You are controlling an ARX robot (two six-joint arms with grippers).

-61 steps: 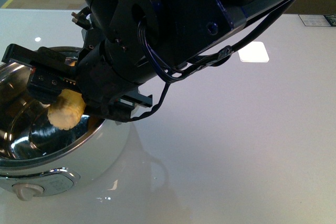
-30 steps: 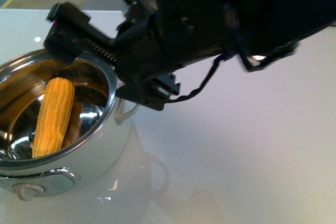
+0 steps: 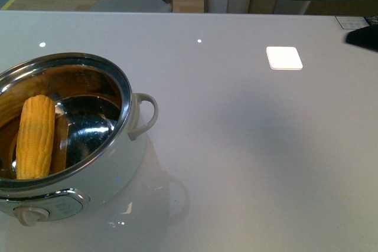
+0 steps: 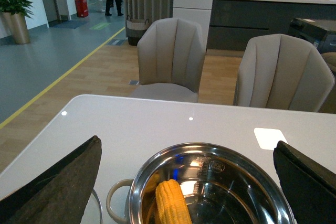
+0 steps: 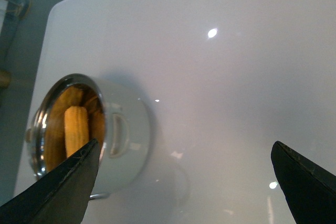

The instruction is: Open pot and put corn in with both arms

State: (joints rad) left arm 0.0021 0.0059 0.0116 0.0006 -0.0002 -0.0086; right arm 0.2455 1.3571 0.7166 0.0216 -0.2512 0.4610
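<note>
Glossy table, steel-lined pot, ridged corn

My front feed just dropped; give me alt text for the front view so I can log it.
An open white electric pot sits at the table's near left, holding a yellow corn cob that leans against its steel wall. The lid is not in view. Only dark bits of an arm show at the upper right.

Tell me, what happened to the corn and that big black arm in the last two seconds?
Two seconds ago the arm held the corn cob over the pot. It let go, and the cob now lies inside, leaning on the steel wall. The arm then pulled up and away to the right; only a dark edge shows at the front view's top right. The pot, lid off, has not moved on the white table.
</note>
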